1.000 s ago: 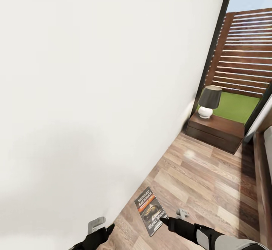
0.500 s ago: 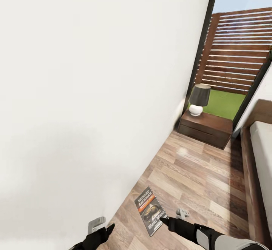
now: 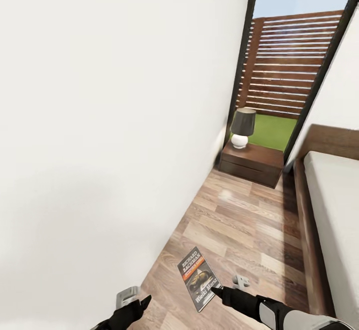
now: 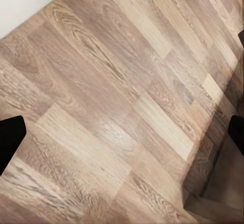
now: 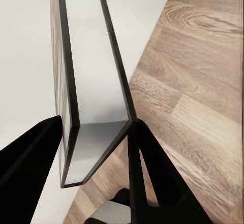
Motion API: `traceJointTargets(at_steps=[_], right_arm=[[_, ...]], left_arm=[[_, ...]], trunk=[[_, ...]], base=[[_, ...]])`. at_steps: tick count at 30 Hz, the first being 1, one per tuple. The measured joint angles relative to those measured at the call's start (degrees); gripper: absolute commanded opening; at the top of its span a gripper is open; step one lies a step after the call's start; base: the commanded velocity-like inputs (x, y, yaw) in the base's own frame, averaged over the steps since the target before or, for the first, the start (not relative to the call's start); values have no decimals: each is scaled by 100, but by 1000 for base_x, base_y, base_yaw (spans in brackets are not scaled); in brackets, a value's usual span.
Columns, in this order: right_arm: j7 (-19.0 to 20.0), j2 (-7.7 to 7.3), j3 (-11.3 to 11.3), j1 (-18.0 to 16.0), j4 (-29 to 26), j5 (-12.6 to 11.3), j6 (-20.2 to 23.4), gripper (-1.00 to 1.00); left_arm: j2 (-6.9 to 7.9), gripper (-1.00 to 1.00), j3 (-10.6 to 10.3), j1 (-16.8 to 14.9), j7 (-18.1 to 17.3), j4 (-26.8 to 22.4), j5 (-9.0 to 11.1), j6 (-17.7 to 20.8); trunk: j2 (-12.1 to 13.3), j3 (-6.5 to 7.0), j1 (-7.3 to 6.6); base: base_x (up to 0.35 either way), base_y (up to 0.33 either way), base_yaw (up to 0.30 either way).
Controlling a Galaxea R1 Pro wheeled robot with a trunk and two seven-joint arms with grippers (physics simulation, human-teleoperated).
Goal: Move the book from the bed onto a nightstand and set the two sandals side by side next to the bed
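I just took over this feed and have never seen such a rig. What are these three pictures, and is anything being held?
The big picture comes from the robot's head, looking down over two arms. The right pincer grips the book, a dark paperback with an orange band. Ahead, against the white wall, stands the nightstand bearing a lamp; the bed runs along the right. The right wrist picture looks along that pincer's fingers clamping the book's edge. The left wrist picture shows the wood floor between the fingertips of the left pincer, spread wide and holding nothing.
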Motion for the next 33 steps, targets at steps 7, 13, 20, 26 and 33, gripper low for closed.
traceJointTargets(at_steps=[7, 13, 20, 26, 33], right_arm=[[0, 0, 2, 0, 0, -3, -1, -100], [1, 0, 2, 0, 0, -2, 3, -100], [2, 0, -12, 0, -1, -4, -1, -100], [1, 1, -6, -1, 1, -4, 0, -100], [0, 1, -7, -2, 2, -4, 0, -100]], left_arm=[[0, 100, 0, 0, 0, 0, 2, 0], [0, 100, 0, 0, 0, 0, 0, 0], [0, 100, 0, 0, 0, 0, 0, 0], [0, 100, 0, 0, -1, 0, 0, 0], [1, 100, 0, 1, -2, 0, -1, 0]], trunk=[[0, -15, 0], [0, -29, 0], [0, -44, 0], [-1, -57, -2], [-1, -62, -2]], base=[[0, 0, -221], [0, 0, -217], [5, -5, -199], [179, -156, -178], [221, -192, -43]])
